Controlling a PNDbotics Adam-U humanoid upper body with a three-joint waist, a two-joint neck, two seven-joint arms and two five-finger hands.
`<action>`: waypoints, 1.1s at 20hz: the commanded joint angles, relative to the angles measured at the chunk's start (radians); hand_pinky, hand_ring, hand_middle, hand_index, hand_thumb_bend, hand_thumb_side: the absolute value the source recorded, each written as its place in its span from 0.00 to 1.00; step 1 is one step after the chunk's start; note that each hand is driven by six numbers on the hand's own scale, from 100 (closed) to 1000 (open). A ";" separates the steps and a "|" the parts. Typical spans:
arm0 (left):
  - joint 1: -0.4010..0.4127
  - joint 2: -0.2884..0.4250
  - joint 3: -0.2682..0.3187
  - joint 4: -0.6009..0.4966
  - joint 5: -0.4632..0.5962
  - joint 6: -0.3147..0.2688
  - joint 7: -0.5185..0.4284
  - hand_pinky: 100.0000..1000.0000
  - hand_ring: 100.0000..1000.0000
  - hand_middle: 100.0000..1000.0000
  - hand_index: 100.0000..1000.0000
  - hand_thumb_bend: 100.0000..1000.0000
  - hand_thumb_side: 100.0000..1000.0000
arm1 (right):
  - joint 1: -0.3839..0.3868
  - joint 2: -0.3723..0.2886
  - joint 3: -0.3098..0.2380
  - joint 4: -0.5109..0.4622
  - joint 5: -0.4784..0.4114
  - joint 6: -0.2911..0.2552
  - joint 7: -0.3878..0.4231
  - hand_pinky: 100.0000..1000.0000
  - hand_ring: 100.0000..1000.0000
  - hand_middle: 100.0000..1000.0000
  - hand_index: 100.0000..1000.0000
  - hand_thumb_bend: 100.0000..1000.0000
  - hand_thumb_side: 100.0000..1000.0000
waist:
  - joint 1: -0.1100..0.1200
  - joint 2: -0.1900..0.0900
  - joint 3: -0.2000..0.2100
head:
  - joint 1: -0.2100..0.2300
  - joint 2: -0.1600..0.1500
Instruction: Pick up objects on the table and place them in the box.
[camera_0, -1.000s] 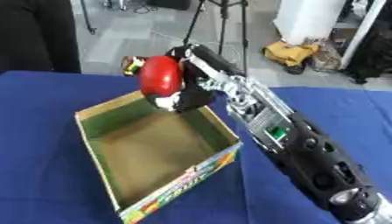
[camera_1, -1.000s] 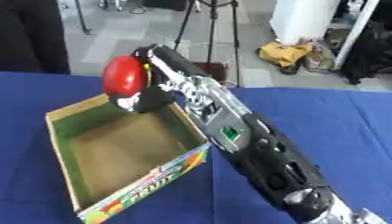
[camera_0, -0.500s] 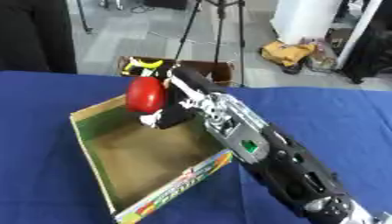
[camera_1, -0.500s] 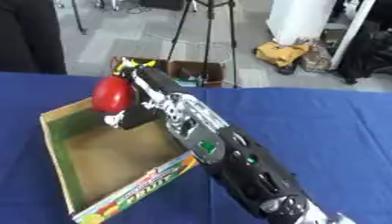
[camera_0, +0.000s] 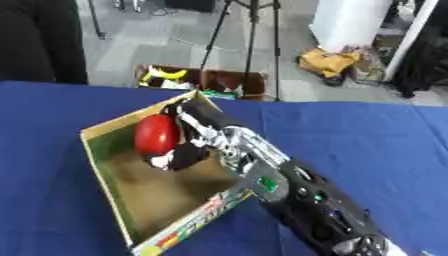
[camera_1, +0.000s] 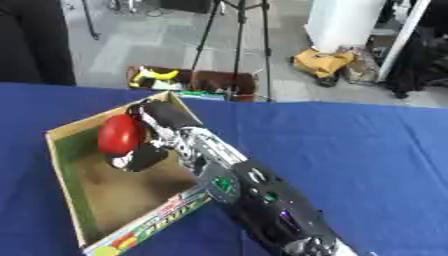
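Red object (camera_0: 157, 135) sits clasped in the right hand (camera_0: 185, 146), inside the box (camera_0: 105, 133).

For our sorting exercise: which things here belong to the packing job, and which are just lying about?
Job:
right hand
red round object it holds
open cardboard box
blue table

Lying about:
tripod on the floor
floor box of items
yellow bag

A studio-like lab; tripod (camera_0: 249, 45) on grey floor behind a blue-clothed table (camera_0: 367, 135).
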 joint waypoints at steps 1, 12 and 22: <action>-0.010 0.006 0.002 -0.019 0.007 0.000 -0.002 0.23 0.55 0.58 0.64 0.00 0.87 | -0.012 -0.007 0.007 0.009 0.039 -0.021 0.023 0.32 0.37 0.49 0.54 0.00 0.33 | 0.005 -0.020 0.000 | -0.006 -0.014; -0.011 0.005 0.003 -0.021 0.006 0.003 -0.002 0.23 0.55 0.58 0.64 0.00 0.88 | -0.003 -0.005 0.022 0.011 0.136 -0.113 0.214 0.74 0.77 0.87 0.80 0.39 0.62 | 0.002 -0.020 0.001 | -0.012 -0.016; -0.007 0.005 0.004 -0.019 0.005 0.004 -0.003 0.24 0.55 0.59 0.64 0.00 0.88 | -0.012 -0.025 -0.012 -0.090 0.112 -0.110 0.318 0.90 0.88 0.97 0.94 0.86 0.77 | 0.003 -0.028 0.001 | -0.025 -0.013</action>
